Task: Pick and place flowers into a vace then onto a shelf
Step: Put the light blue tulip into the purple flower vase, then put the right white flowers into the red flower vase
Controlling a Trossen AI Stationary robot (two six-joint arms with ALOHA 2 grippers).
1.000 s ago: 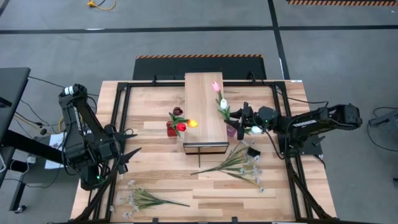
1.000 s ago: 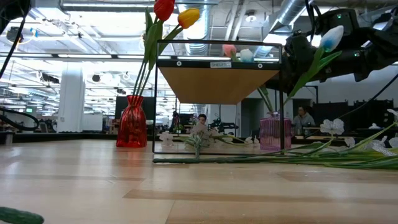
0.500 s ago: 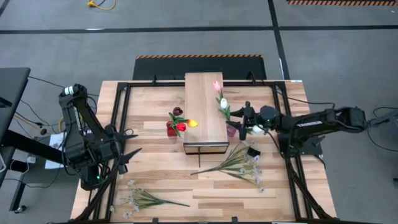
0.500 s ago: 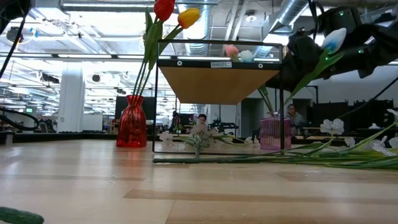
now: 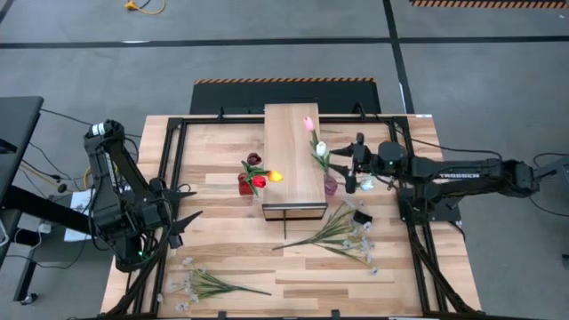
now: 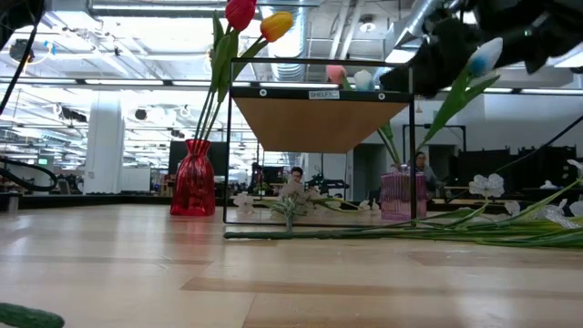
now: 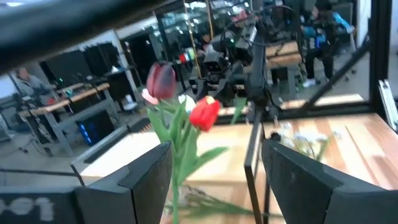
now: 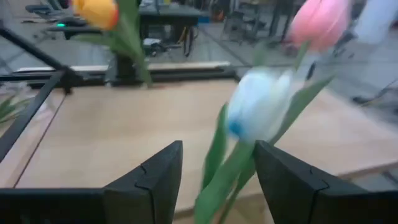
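High view: a slatted wooden table [image 5: 222,267] seen from above, with a long narrow shelf [image 5: 289,151] standing across its middle. Left of the shelf a red vase [image 5: 245,184] holds red, yellow and maroon tulips [image 5: 260,177]. Against the shelf's right side a pink vase [image 5: 331,186] holds pink and white tulips. The right gripper [image 5: 358,163] is just beside this vase; a white tulip [image 5: 366,185] shows close below it. Blossom sprays [image 5: 342,233] lie on the table in front of the shelf, and another spray [image 5: 209,284] lies near the front left. The left gripper [image 5: 182,213] waits at the table's left side, fingers spread and empty.

Low view: the shelf's black frame stands mid-table, red vase on the left, pink vase [image 6: 397,194] on the right. A white tulip [image 6: 485,56] leans up to the dark right arm.

Left wrist view: open fingers [image 7: 146,180] frame the red and maroon tulips.

Right wrist view: the fingers [image 8: 149,183] stand apart, a green stem between them. They do not grip it.
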